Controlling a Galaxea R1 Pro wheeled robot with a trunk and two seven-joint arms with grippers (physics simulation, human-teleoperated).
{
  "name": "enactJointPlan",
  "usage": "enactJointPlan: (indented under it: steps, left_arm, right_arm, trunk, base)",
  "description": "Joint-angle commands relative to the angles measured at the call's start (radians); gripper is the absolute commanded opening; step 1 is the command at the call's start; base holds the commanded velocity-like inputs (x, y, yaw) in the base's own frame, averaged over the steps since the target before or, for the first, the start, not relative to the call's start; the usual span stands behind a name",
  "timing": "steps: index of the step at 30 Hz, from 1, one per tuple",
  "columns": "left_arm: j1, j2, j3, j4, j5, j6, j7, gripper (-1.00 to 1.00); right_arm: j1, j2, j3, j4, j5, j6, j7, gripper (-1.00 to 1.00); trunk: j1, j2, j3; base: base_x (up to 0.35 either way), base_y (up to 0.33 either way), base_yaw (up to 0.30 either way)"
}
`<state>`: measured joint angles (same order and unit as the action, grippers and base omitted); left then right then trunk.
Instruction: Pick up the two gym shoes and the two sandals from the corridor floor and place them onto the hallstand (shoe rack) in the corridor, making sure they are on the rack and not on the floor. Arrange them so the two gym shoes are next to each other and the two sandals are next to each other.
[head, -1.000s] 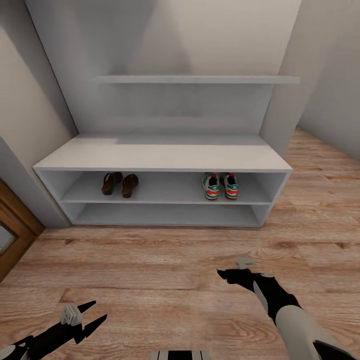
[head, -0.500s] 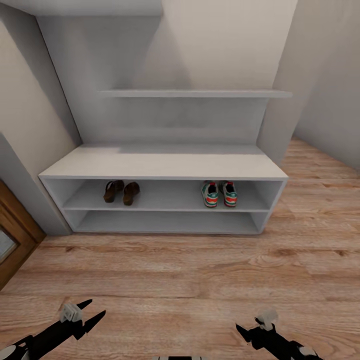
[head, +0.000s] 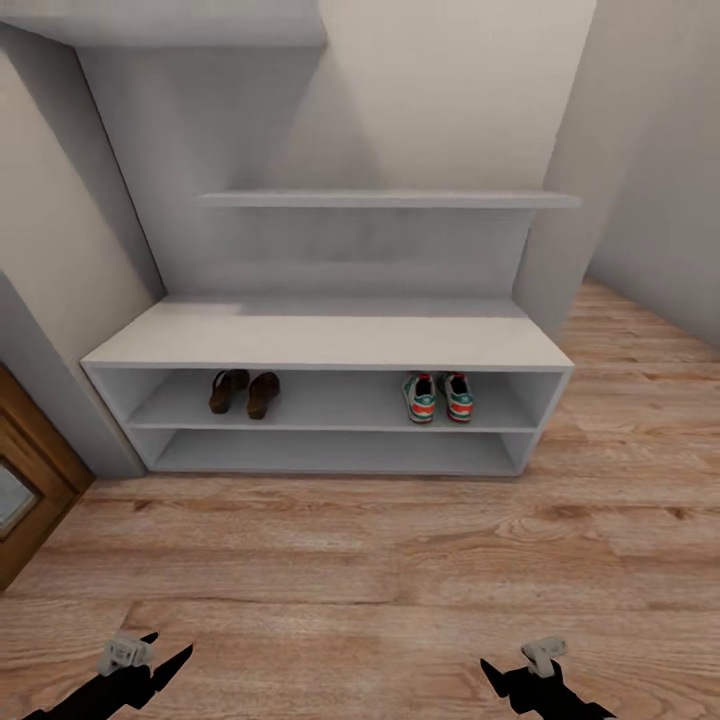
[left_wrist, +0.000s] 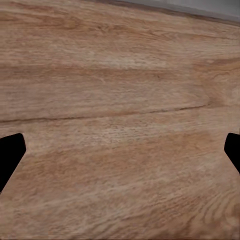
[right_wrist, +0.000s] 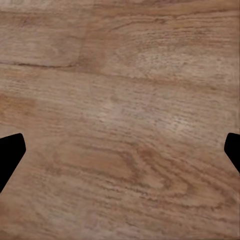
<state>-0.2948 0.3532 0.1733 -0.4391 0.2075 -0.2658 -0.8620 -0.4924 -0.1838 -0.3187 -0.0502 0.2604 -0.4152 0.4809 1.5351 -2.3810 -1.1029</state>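
White green-striped gym shoes (head: 438, 397) and brown strapped sandals (head: 243, 392) sit paired on the pale grey hallstand's (head: 330, 345) upper shelf. Right gripper (head: 515, 680) has pulled back low; left gripper (head: 150, 672) too, both spread wide, empty. Task looks done.

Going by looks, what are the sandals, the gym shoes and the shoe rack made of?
Sandals: brown, probably leather, matte. Gym shoes: white with green and red accents; material too small to tell. Shoe rack: flat pale grey boards, likely painted wood or laminate, no visible grain.
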Motion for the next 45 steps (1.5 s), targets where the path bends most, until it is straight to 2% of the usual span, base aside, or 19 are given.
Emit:
enactJointPlan:
  steps: [1,6,11,16,20,22,23,25,45]
  left_arm:
    - [0.01,0.005,0.003,0.003,0.005,-0.002,-0.002,1.0]
    - [0.03,0.013,0.024,0.009,0.01,-0.009,0.005,1.0]
    - [0.036,0.015,0.048,0.033,0.01,-0.044,0.007,1.0]
    - [0.038,0.015,0.056,0.057,0.011,-0.059,0.009,1.0]
    - [0.038,0.014,0.058,0.063,0.011,-0.062,0.022,1.0]
    - [0.038,0.013,0.058,0.065,0.011,-0.064,0.043,1.0]
    - [0.039,0.011,0.058,0.067,0.012,-0.065,0.079,1.0]
    - [0.039,0.011,0.058,0.067,0.012,-0.065,0.091,1.0]
    - [0.039,0.007,0.06,0.068,0.01,-0.065,0.106,1.0]
  right_arm:
    - [0.0,0.001,-0.009,0.001,0.008,-0.003,-0.014,1.0]
    - [0.0,0.002,-0.009,0.004,0.009,-0.002,-0.036,1.0]
    - [0.0,0.004,-0.008,0.006,0.01,-0.002,-0.042,1.0]
    - [0.002,0.004,-0.008,0.007,0.011,-0.002,-0.043,1.0]
    - [0.004,0.004,-0.008,0.008,0.011,-0.002,-0.044,1.0]
    - [0.007,0.004,-0.008,0.008,0.012,-0.003,-0.044,1.0]
    - [0.014,0.004,-0.008,0.007,0.012,-0.005,-0.044,1.0]
    - [0.017,0.003,-0.008,0.007,0.012,-0.006,-0.044,1.0]
    - [0.02,0.003,-0.008,0.006,0.013,-0.011,-0.045,1.0]
  trunk:
    - [-0.004,0.007,0.002]
    - [-0.023,0.042,0.018]
    - [-0.042,0.077,0.034]
    - [-0.062,0.112,0.049]
    - [-0.077,0.14,0.062]
    - [-0.085,0.154,0.068]
    - [-0.088,0.161,0.071]
    - [-0.096,0.175,0.078]
    - [-0.173,0.315,0.14]
  base:
    - [0.0,0.0,0.0]
    - [0.0,0.0,0.0]
    - [0.0,0.0,0.0]
    - [0.0,0.0,0.0]
    - [0.0,0.0,0.0]
    - [0.0,0.0,0.0]
    - [0.0,0.0,0.0]
    - [0.0,0.0,0.0]
    - [0.0,0.0,0.0]
